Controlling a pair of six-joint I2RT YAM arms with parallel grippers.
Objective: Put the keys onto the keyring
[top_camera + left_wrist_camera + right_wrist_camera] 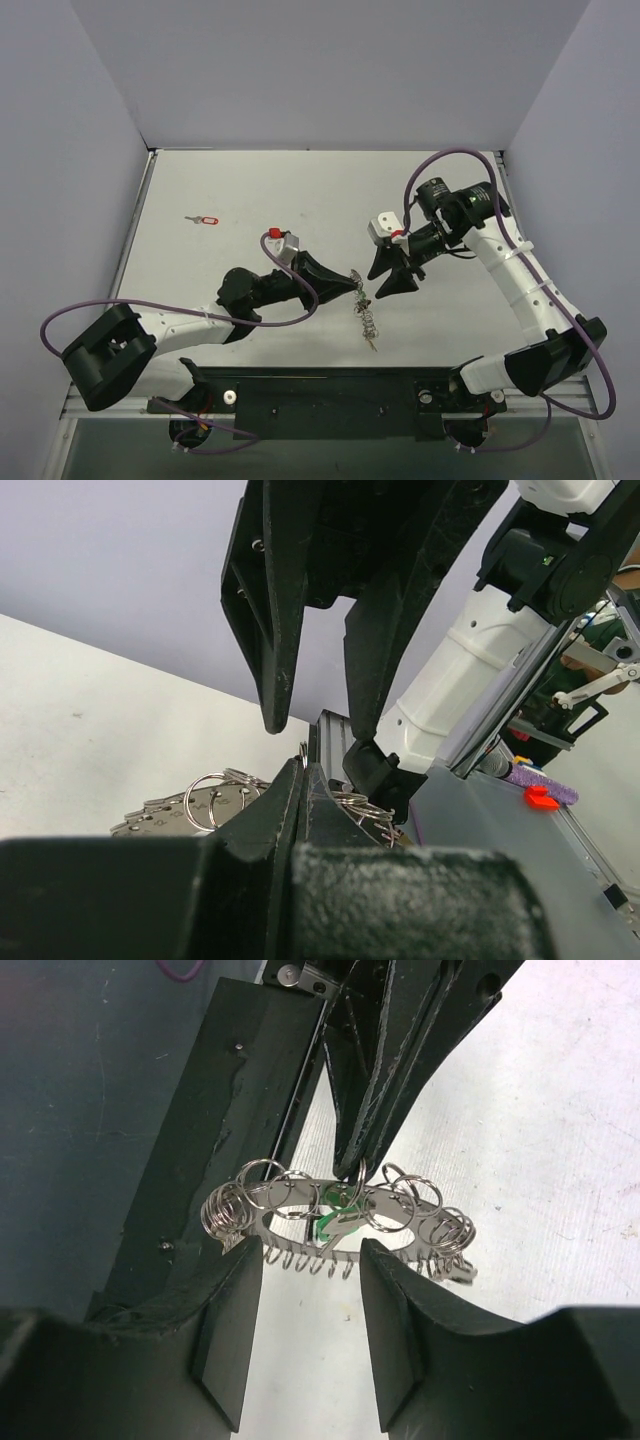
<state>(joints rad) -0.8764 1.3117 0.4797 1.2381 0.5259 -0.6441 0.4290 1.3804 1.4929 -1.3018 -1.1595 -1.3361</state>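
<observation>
The keyring (366, 314) is a flat silvery toothed plate with several small split rings, held mid-table. My left gripper (352, 279) is shut on one of its small rings at the upper rim; in the left wrist view the left gripper (305, 765) is pinched together with the rings (214, 796) beside it. The green key (336, 1222) hangs at the keyring (300, 1212). My right gripper (310, 1260) is open and empty, its fingertips (232, 1265) just short of the ring's toothed edge; it also shows in the top view (386, 283). The red key (206, 219) lies far left on the table.
The white table (250, 190) has grey walls on three sides. A black rail (330, 392) runs along the near edge between the arm bases. Purple cables (290, 300) loop off both arms.
</observation>
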